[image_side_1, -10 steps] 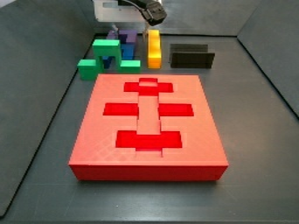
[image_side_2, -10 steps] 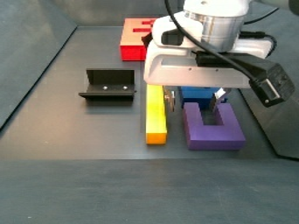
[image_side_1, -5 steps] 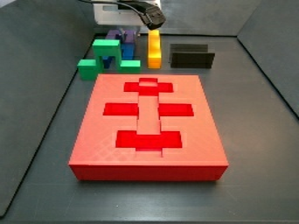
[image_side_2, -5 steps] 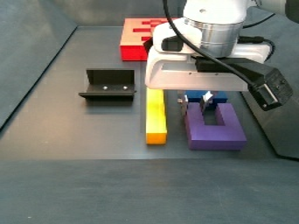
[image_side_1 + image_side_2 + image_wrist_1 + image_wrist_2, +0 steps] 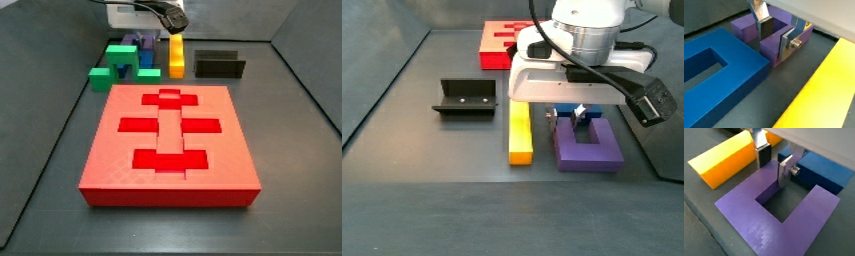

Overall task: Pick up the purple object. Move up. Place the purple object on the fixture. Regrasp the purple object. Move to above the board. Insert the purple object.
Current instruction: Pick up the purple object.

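Observation:
The purple object point(image 5: 587, 146), a U-shaped block, lies on the floor between a yellow bar and the wall. It also shows at the back in a side view point(image 5: 124, 46). My gripper point(image 5: 583, 116) is lowered onto it. In both wrist views the fingers straddle one purple prong point(image 5: 773, 48) point(image 5: 751, 213): one finger point(image 5: 764, 27) stands in the slot, the other point(image 5: 787, 44) at the prong's outer face. The gripper point(image 5: 775, 37) point(image 5: 773, 165) is closed on the prong. The black fixture point(image 5: 465, 98) point(image 5: 219, 65) and the red board point(image 5: 120, 150) point(image 5: 493, 42) lie apart from it.
A yellow bar point(image 5: 519, 130) point(image 5: 724, 160) lies alongside the purple block. A blue block point(image 5: 717, 65) point(image 5: 821, 170) sits right behind it. Green blocks point(image 5: 104, 74) stand beside the blue one, next to the board's far edge. Dark walls enclose the floor.
The gripper came down over the purple block between one second and half a second ago. Since then it has closed on one prong.

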